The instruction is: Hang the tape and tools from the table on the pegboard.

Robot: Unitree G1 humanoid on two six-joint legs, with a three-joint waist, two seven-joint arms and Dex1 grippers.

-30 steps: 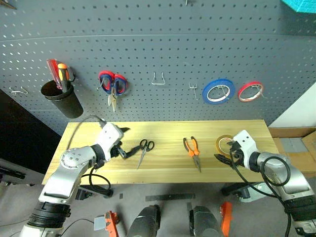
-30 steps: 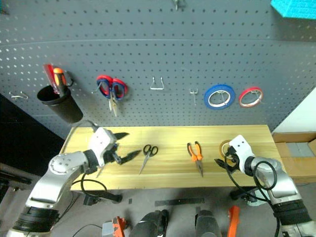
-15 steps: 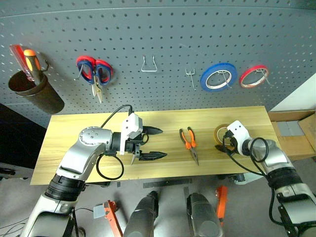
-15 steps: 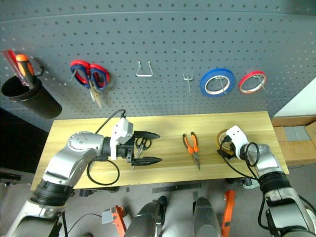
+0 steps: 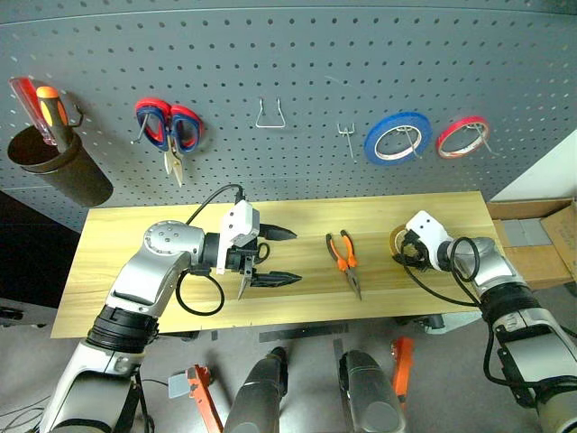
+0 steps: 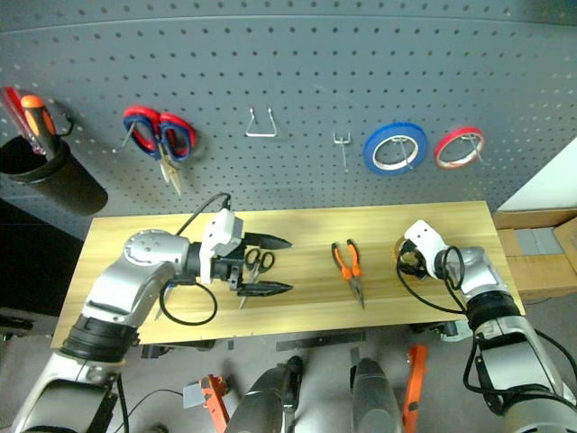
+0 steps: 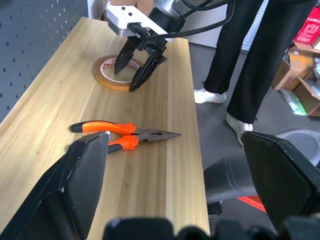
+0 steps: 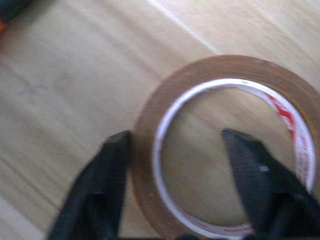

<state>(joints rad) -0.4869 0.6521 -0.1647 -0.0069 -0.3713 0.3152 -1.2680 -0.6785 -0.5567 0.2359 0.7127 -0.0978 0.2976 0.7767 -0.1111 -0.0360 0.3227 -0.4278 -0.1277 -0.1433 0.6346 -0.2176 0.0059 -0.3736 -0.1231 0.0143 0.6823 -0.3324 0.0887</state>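
The tan tape [image 5: 397,240] lies flat near the right end of the table [image 5: 135,298]. My right gripper [image 7: 126,79] is open and tilted down onto it. One finger is inside the ring and the other outside, with the ring's wall [image 8: 145,150] between them. My left gripper [image 5: 297,257] is wide open and points right over the black-handled scissors [image 6: 258,261], whose handles show between its fingers. The orange-and-black pliers [image 5: 343,259] lie mid-table between the two grippers. Behind the table stands the pegboard [image 5: 297,54].
On the pegboard hang a blue tape ring [image 5: 397,137], a red tape ring [image 5: 462,137], red-and-blue scissors [image 5: 169,126], a black cup [image 5: 59,171] with screwdrivers, a bare wire hook [image 5: 270,115] and a small hook [image 5: 347,137]. A person's legs [image 7: 240,60] stand beside the table's right end.
The view has shifted. My left gripper swung right, from beside the scissors to over them. My right gripper moved forward onto the tape, and its fingers have narrowed around the ring's wall.
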